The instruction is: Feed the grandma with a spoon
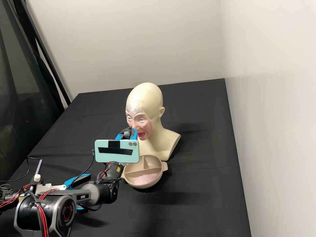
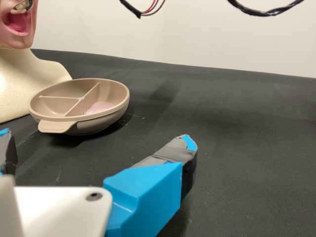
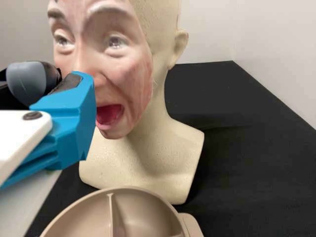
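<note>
The grandma mannequin head (image 1: 144,108) stands mid-bench with her mouth (image 3: 109,114) wide open. My right gripper (image 1: 126,134) is raised just in front of her mouth, shut on the grey spoon handle (image 3: 27,81). The spoon's bowl end is hidden behind the blue finger (image 3: 66,121). A small shiny tip (image 2: 22,6) touches her upper lip. A beige divided bowl (image 1: 131,180) sits on the bench in front of the bust, with pale pink food (image 2: 100,107) in one compartment. My left gripper (image 1: 77,180) rests low near the bench's front left, open and empty (image 2: 96,148).
A mint-green phone (image 1: 117,150) is strapped across the right arm's wrist. Cables (image 1: 19,177) trail at the bench's front left. A white wall (image 1: 273,131) bounds the bench's right side. Bare black cloth (image 1: 204,164) stretches right of the bowl.
</note>
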You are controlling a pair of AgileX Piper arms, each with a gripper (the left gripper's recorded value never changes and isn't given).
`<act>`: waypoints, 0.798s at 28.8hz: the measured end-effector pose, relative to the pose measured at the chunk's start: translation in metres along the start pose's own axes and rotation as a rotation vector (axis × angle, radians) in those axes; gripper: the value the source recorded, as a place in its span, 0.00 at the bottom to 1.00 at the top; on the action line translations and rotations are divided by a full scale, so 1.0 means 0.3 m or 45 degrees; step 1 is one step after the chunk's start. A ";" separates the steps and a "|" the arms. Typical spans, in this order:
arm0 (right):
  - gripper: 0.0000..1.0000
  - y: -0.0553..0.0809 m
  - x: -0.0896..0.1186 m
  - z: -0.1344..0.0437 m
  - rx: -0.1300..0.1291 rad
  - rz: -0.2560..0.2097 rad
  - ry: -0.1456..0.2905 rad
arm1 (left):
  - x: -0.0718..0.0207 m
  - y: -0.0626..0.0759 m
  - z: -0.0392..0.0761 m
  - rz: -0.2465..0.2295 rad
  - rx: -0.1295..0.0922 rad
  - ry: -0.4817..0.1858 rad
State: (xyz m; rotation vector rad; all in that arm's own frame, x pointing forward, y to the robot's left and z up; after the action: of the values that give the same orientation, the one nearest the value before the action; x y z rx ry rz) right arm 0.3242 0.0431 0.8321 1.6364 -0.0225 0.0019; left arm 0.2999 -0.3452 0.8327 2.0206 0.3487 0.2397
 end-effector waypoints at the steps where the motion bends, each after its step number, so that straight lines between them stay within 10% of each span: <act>1: 0.00 -0.002 -0.001 0.002 0.000 -0.003 -0.003 | 0.000 0.000 0.000 0.000 0.000 0.000; 23: 0.00 -0.036 0.005 0.031 0.004 -0.047 -0.047 | 0.000 0.000 0.000 0.000 0.000 0.000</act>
State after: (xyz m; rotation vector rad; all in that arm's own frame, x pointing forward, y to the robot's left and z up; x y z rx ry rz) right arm 0.3259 0.0344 0.8208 1.6399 -0.0206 -0.0566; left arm 0.2999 -0.3452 0.8327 2.0206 0.3487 0.2397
